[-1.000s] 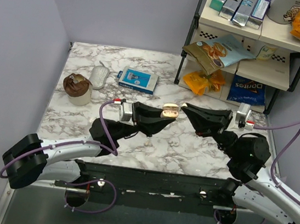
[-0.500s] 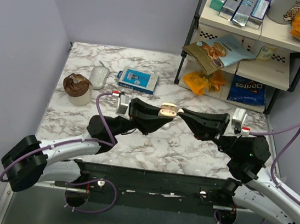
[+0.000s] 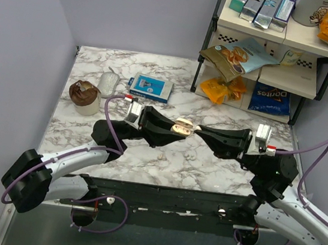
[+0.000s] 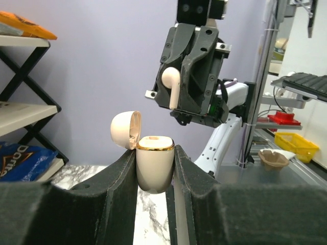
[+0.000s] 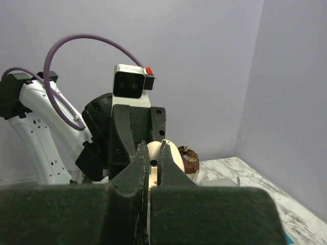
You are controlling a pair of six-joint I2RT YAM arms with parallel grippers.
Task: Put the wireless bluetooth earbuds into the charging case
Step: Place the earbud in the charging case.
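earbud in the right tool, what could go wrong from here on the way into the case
1. The earbud is pinched in the right tool over a small area. A bump against the charging case rim could knock it loose, and both hang above the table.
2. The open lid stands right beside the opening, so the bulky tool may hit it.

Overhead view from behind; close wrist views face to face, sharing the charging case.

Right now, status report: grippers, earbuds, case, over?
Left gripper shut on open charging case. Right gripper shut on one earbud, facing the case, not yet in. Nothing between them.
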